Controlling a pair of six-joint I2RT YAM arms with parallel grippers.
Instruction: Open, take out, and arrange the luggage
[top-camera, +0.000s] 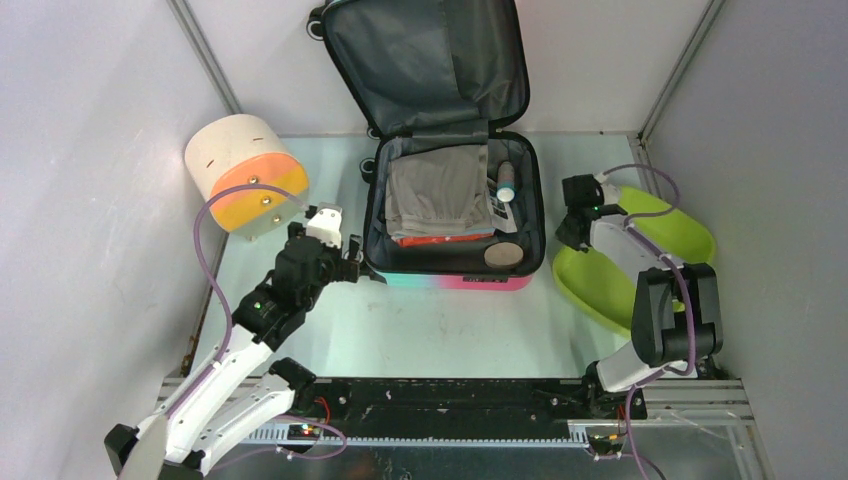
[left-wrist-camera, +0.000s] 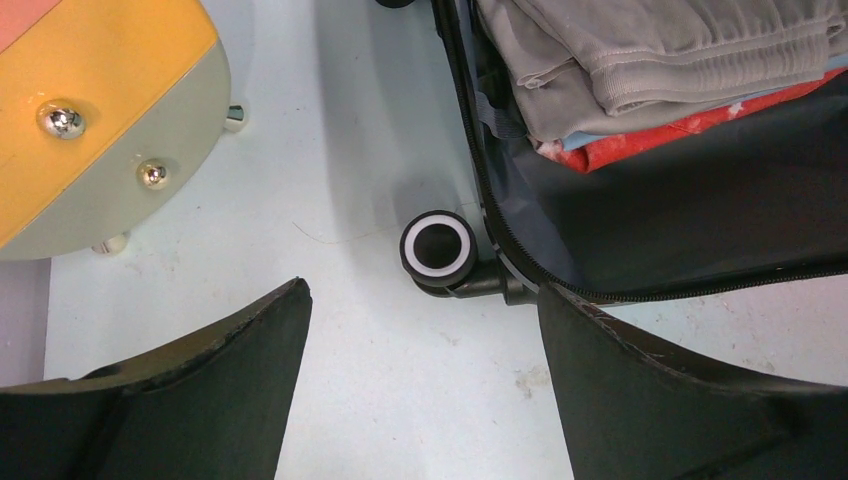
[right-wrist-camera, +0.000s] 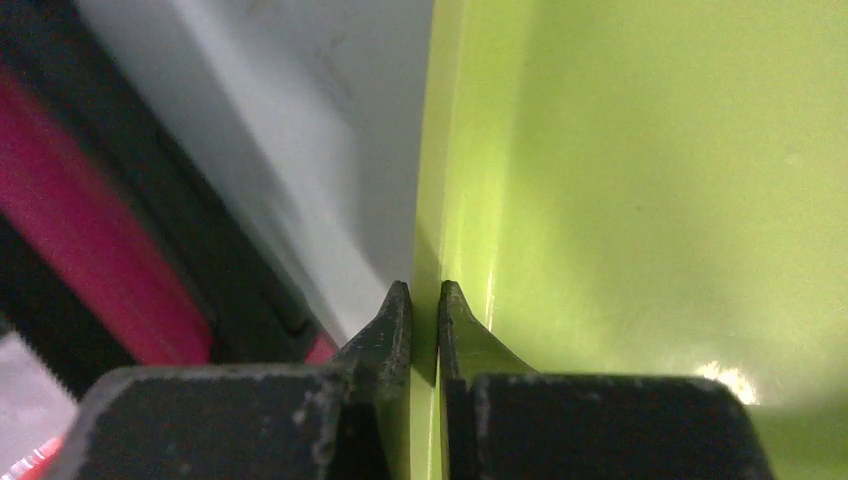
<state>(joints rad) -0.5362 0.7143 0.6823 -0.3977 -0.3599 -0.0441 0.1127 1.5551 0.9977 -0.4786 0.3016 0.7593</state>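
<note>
1. From the top camera I see the luggage (top-camera: 455, 282) lying open mid-tabletop (top-camera: 430, 335), with its lid propped against the back wall and its long axis running left to right. Folded grey clothes (top-camera: 440, 190) and small items sit inside, so I judge the opening done and the taking-out not begun. My left arm (top-camera: 265, 310) reaches to the case's near-left corner. My right arm (top-camera: 640, 250) is over the lime-green tub (top-camera: 685, 235) just right of the case. A cylinder (top-camera: 245, 175) stands far left.
2. On the left wrist camera, the left fingers (left-wrist-camera: 200, 385) are spread wide and hold nothing. The black wheel (left-wrist-camera: 437, 250) sits just ahead, between them. The case's interior lies ahead and to the right, so reaching the clothes means going forward-right over the zip rim. This view shows the wheel and zip edge up close.
3. On the right wrist camera, the right fingers (right-wrist-camera: 398, 325) are narrowed almost shut on the tub's thin rim, which runs between them. The pink shell lies to their left. Only this view shows that pinch. I judge the left arm freer and nearer for the clothes
</note>
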